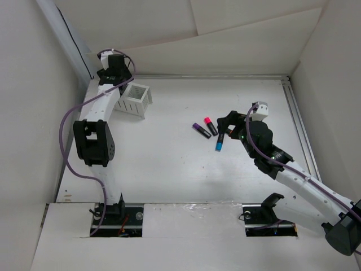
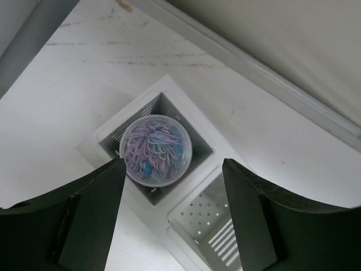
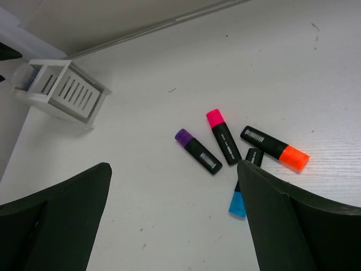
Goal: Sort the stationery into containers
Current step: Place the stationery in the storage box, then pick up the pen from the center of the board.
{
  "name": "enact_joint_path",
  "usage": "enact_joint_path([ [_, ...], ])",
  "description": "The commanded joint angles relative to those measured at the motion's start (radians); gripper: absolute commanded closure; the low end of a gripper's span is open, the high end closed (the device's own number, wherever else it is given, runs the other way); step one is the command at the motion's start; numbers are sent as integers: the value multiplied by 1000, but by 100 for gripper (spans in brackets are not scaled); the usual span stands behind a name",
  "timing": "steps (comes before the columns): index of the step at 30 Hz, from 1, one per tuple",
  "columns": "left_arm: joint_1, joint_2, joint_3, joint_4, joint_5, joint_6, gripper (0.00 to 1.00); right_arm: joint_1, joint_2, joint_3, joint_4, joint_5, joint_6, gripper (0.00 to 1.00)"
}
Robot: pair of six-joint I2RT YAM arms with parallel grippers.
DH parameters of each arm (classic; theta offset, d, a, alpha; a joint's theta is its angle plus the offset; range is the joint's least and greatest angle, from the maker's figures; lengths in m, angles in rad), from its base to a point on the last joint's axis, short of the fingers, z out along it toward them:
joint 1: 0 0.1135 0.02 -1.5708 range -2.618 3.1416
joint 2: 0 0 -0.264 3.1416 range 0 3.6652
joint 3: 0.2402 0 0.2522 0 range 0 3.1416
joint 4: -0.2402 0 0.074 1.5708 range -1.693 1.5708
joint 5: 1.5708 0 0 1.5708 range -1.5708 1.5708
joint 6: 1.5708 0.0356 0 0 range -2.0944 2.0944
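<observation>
Both arms are built of white link shells joined by black joint housings. A lilac cable (image 1: pixel 66 141) is looped along the left arm (image 1: pixel 96 113), and another is run along the right arm (image 1: pixel 299 180). A white camera block (image 1: pixel 260 108) is carried at the right wrist. Broad, matte-black fingers are fitted to the left gripper (image 2: pixel 174 164) and the right gripper (image 3: pixel 172 165).

White print on the black bodies of the markers (image 3: pixel 224 141), too small to read; nothing else legible
</observation>
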Motion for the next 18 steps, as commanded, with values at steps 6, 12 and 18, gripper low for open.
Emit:
enact_joint_path([
  [6,-117,-248,-34,98,72,-57,48,10,-2,17,44,69,-3,37],
  [12,-318,-371,-308,289,70,-114,64,10,38,17,44,109,-3,88],
  [18,-565,-403,-576,415,43,-183,67,10,114,26,35,120,-3,93],
])
